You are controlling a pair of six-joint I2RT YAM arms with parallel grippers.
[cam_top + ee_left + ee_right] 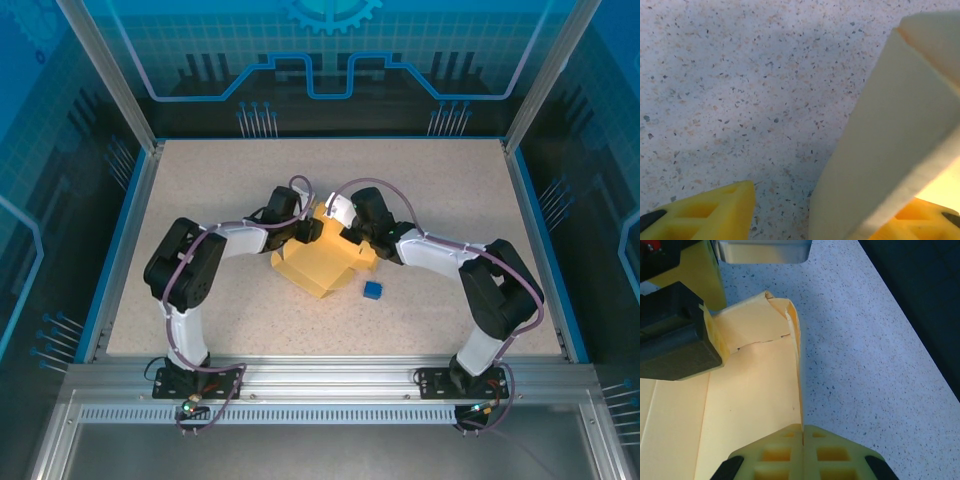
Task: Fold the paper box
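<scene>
The paper box is a pale yellow, partly folded piece in the middle of the table, with both grippers at its far edge. My right gripper is shut on the thin upright wall of the paper box, pinching its edge; from above, this gripper sits at the box's far right side. My left gripper is at the far left side. Its jaws stand open around a raised flap: the flap leans by the right finger, and bare table shows between it and the left finger.
A tiny blue cube lies on the speckled table just right of the box's near corner. Metal frame posts and blue rails border the table on all sides.
</scene>
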